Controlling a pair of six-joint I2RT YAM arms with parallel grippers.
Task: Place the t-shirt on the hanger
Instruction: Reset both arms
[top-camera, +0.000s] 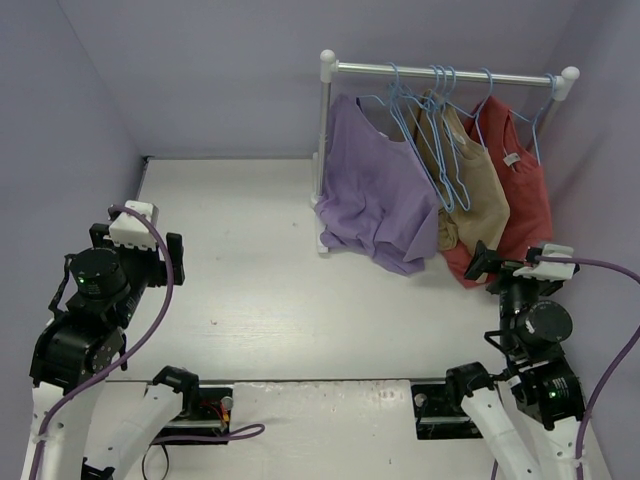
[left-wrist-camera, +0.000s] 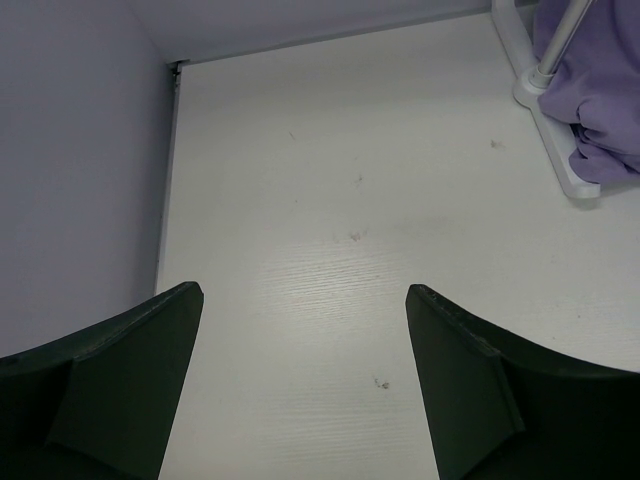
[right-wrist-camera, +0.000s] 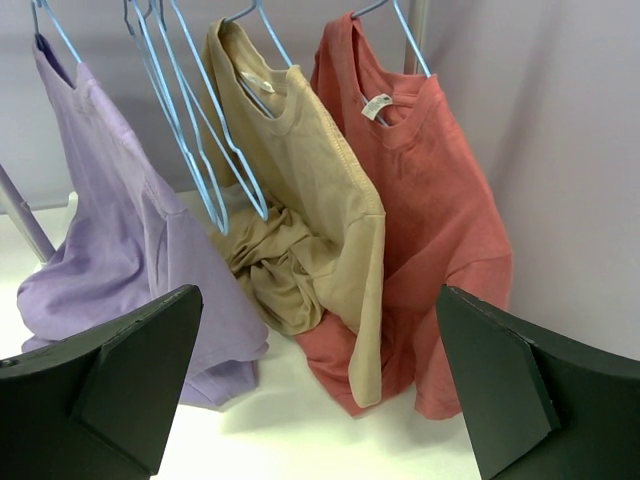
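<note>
The lavender t-shirt (top-camera: 375, 185) hangs on a light-blue wire hanger (top-camera: 372, 100) at the left end of the rail; its hem bunches on the table. It also shows in the right wrist view (right-wrist-camera: 120, 230), with its hanger (right-wrist-camera: 55, 30) at the top left, and at the left wrist view's right edge (left-wrist-camera: 600, 90). My left gripper (left-wrist-camera: 305, 290) is open and empty over bare table at the left (top-camera: 140, 235). My right gripper (right-wrist-camera: 320, 290) is open and empty at the right (top-camera: 500, 262), facing the hanging shirts from a short way off.
A tan shirt (top-camera: 475, 180) and a red shirt (top-camera: 520, 190) hang right of the t-shirt on the white rack (top-camera: 450, 72). Several bare blue hangers (top-camera: 440, 130) hang between the t-shirt and the tan one. The rack's foot (left-wrist-camera: 555, 130) stands on the table. Purple walls enclose the table.
</note>
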